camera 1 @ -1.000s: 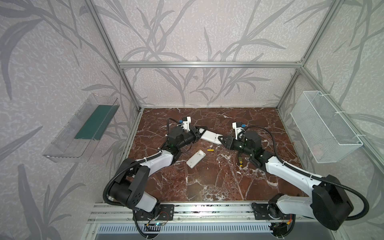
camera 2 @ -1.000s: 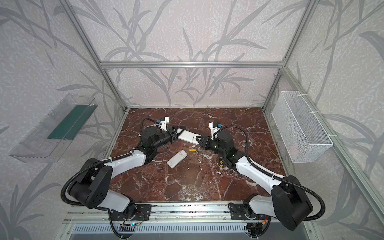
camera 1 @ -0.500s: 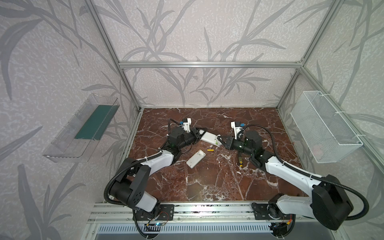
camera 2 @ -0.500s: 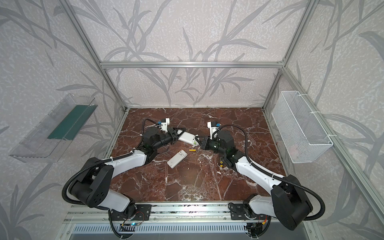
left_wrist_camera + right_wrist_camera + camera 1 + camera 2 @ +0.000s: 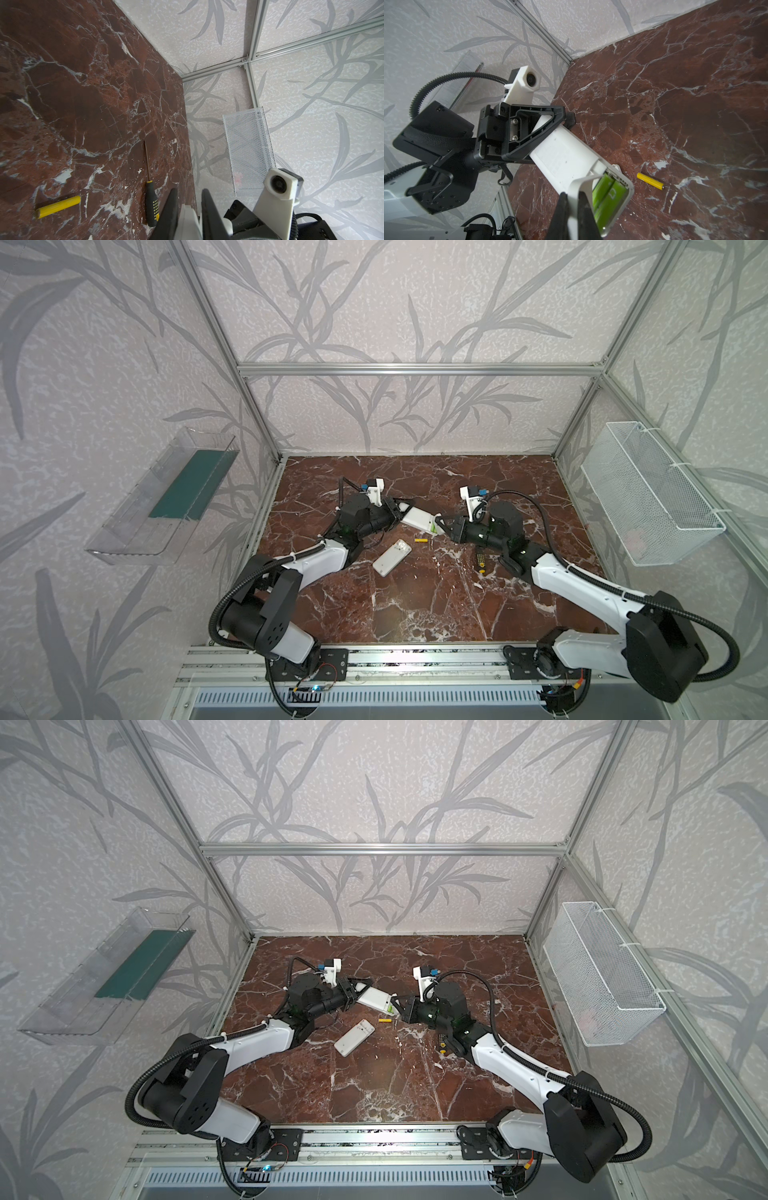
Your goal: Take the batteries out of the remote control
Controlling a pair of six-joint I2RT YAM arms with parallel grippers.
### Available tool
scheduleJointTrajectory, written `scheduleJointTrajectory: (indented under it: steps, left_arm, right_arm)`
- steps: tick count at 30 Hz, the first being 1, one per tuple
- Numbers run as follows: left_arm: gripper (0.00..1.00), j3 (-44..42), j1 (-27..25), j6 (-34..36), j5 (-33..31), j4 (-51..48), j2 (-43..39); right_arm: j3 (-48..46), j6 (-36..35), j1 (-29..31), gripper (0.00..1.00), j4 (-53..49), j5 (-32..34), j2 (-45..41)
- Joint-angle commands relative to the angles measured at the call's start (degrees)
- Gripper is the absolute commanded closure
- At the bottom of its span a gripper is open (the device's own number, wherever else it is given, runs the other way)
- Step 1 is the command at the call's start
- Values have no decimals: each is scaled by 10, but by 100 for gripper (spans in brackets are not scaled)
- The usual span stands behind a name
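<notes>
1. The remote control (image 5: 417,519) is seen spanning the gap between the two arms, over the back half of the marble worktop (image 5: 415,614).
2. The left fingers (image 5: 537,108) are closed on the end of the remote control away from its battery compartment, one finger on each side. In the left wrist view the white body is seen clamped between them (image 5: 171,209).
3. The right fingers (image 5: 560,218) are closed on a thin white cover (image 5: 576,187) at the open battery end. It is probably the compartment's door, though this cannot be confirmed from so close a view.
4. Two yellow-green batteries (image 5: 608,193) are seen side by side inside the open compartment, just beside the right fingers. A green glint marks them in a top view (image 5: 390,1006).
5. A loose battery (image 5: 421,539), bright yellow, is laid flat on the worktop near the remote control's open end and is not touching it.
6. A second remote (image 5: 391,557), white, is laid flat on the worktop, nearer the front than the held one and clear of both arms.
7. A screwdriver (image 5: 150,199) with a black-and-yellow handle is laid on the worktop. In both top views it is partly hidden by the right arm.
8. A wire basket (image 5: 648,497) is fixed to the right wall and a clear shelf (image 5: 162,497) to the left wall.
</notes>
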Motion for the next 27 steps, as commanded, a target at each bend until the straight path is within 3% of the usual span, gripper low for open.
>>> scheduleJointTrajectory:
  steps: [1, 5, 10, 16, 27]
  left_arm:
    - [100, 24, -3, 58, -8, -73, -11]
    - [100, 24, -3, 93, -21, -118, -20]
    - [100, 17, -7, 107, -17, -124, -21]
    - [100, 14, -22, 126, -3, -127, -9]
    - [100, 18, -50, 150, -22, -150, 8]
  right_arm:
    - [4, -51, -19, 100, -64, 33, -42]
    - [0, -83, -48, 100, -121, 72, -63]
    - [0, -139, -84, 100, -208, 186, -54]
    - [-20, -144, -140, 100, -223, 256, -18]
    - [-47, -108, -173, 100, -170, 292, 76]
